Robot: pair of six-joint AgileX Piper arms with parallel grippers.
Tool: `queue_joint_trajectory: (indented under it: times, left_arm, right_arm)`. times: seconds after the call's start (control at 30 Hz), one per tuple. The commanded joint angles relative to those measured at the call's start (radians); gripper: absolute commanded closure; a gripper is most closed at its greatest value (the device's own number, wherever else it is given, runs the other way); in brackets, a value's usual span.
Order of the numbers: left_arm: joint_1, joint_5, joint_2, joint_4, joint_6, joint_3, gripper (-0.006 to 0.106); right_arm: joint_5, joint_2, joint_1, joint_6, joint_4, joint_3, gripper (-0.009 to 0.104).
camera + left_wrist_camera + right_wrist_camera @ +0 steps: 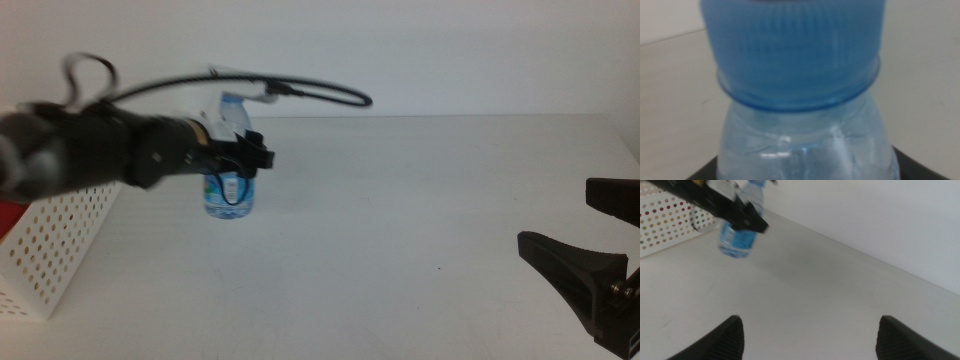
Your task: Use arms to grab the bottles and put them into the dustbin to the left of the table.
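The water bottle (229,190), clear with a blue cap and blue label, is at the table's (420,220) far left, just right of the dustbin (55,245). My left gripper (248,157) reaches in from the left and is shut on its body. In the left wrist view the blue cap and neck of the bottle (800,65) fill the picture, with a dark jaw at each lower corner. The right wrist view shows the bottle (737,235) tilted under the black jaws, beside the dustbin (665,217). My right gripper (556,215) waits open and empty at the near right.
The dustbin is a white perforated basket at the table's left edge, and something red (8,215) shows inside it. A black cable (300,90) loops above the left arm. The table's far edge runs along a white wall.
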Motion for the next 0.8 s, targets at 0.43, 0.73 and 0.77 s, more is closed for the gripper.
queue_joint_trajectory:
  times: [0.43,0.73,0.77]
  left_arm:
    - [0.026,0.629,-0.378,-0.038,0.089,-0.091,0.105]
    - [0.2,0.882,-0.373,-0.125,0.238,-0.241,0.105]
    - [0.23,0.912,-0.373,-0.125,0.25,-0.257,0.105]
  right_arm:
    - [-0.067,-0.001,-0.005,-0.008,-0.006,-0.024,0.02]
    - [-0.067,-0.001,-0.005,-0.008,-0.006,-0.024,0.02]
    - [-0.067,-0.001,-0.005,-0.008,-0.006,-0.024,0.02]
